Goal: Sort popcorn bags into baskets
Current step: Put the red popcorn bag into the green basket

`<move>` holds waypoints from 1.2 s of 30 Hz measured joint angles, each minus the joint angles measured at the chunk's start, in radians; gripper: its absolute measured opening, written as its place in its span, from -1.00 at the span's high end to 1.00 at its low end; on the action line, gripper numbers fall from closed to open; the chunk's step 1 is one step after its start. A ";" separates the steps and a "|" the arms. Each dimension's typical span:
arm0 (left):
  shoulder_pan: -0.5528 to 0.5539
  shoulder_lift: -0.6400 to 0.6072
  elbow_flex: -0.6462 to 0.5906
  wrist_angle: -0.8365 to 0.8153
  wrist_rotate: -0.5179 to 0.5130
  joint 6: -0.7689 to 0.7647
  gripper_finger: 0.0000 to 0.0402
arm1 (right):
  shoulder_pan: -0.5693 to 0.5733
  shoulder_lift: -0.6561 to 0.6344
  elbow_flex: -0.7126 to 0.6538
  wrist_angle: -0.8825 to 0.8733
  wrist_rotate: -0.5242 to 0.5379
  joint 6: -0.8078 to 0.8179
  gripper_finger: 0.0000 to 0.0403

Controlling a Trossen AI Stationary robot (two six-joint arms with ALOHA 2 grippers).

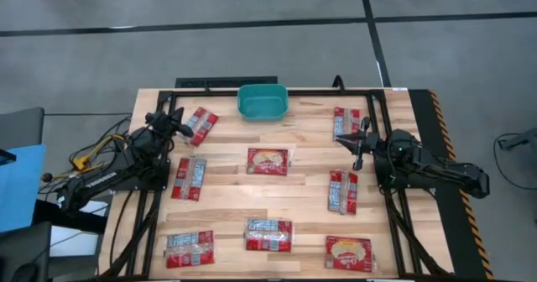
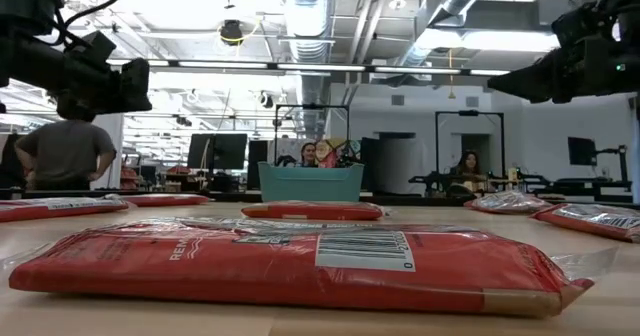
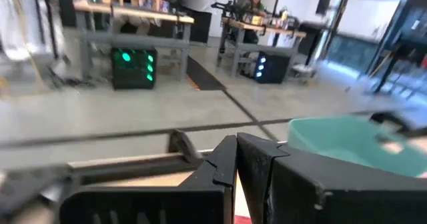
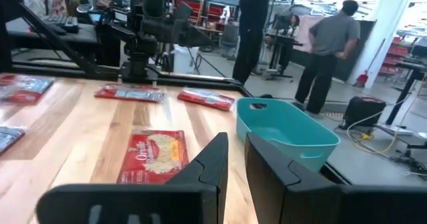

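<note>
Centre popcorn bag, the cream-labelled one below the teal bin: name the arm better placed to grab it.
Neither clearly: the centre popcorn bag lies about midway between the left pincer and the right pincer. Slight edge to the right, whose wrist view already shows that bag ahead beside the teal bin. Both pincers are nearly shut and empty.

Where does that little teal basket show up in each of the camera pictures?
High view: the teal basket sits at the table's far edge, centre.
Low view: small, centre, at the table's far end.
Left wrist view: at the right edge.
Right wrist view: right of centre.
Shared landmark: the cream-labelled popcorn bag nearest it.
</note>
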 joint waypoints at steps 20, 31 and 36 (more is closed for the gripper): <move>0.000 0.000 0.000 -0.009 0.056 -0.169 1.00 | 0.038 0.000 0.000 -0.008 0.044 0.279 0.62; 0.000 0.000 -0.009 0.017 0.033 -0.180 1.00 | 0.036 0.000 -0.001 0.078 0.109 0.325 0.62; 0.000 0.001 -0.010 0.025 -0.013 -0.084 1.00 | 0.036 0.000 -0.001 0.083 0.187 0.324 0.62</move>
